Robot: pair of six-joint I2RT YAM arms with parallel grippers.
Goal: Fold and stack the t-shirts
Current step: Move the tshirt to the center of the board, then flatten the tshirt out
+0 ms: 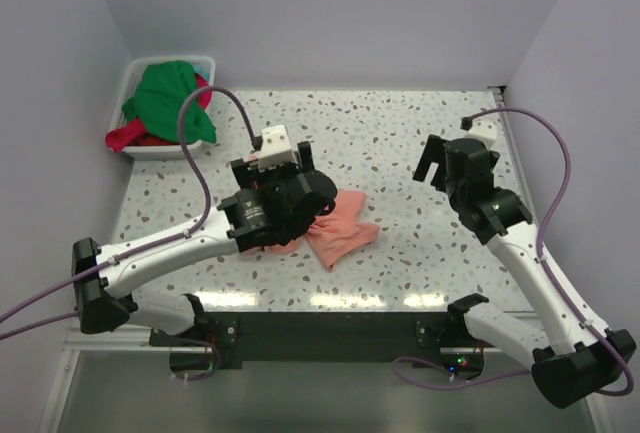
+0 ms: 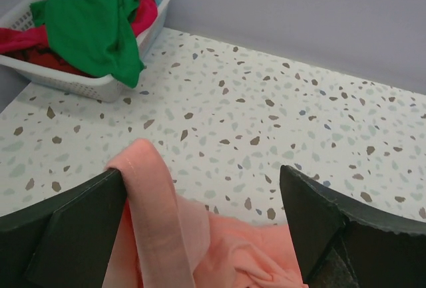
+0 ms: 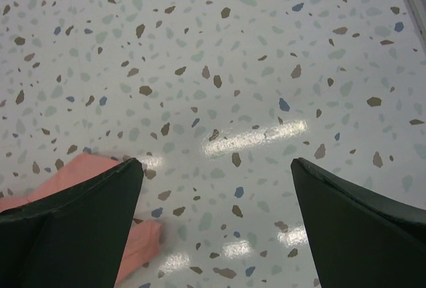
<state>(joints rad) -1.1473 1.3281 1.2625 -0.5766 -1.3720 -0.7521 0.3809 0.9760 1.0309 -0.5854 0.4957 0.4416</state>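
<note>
Top view: speckled table (image 1: 400,133). White basket (image 1: 152,151) sits at the 10 o'clock corner with a green shirt (image 1: 165,98) heaped on top and a red shirt (image 1: 125,138) spilling out beneath it. A pink shirt (image 1: 345,228) lies crumpled near the table's middle, its 9 o'clock side hidden under the left gripper (image 1: 290,208). The right gripper (image 1: 437,165) hangs at 3 o'clock of the pink shirt, well apart from it. Left wrist view: left gripper (image 2: 203,185) with jaws spread wide. A hem of the pink shirt (image 2: 226,248) drapes over the 9 o'clock finger (image 2: 73,228), and the rest is bunched low between the jaws. Nothing is pinched. The basket (image 2: 86,87), green shirt (image 2: 93,22) and red shirt (image 2: 20,38) are at 11 o'clock, bare table (image 2: 299,102) between. Right wrist view: right gripper (image 3: 216,168) spread wide above the table (image 3: 233,48), gripping nothing. An edge of the pink shirt (image 3: 73,171) shows at 8 o'clock, partly behind one finger.
</note>
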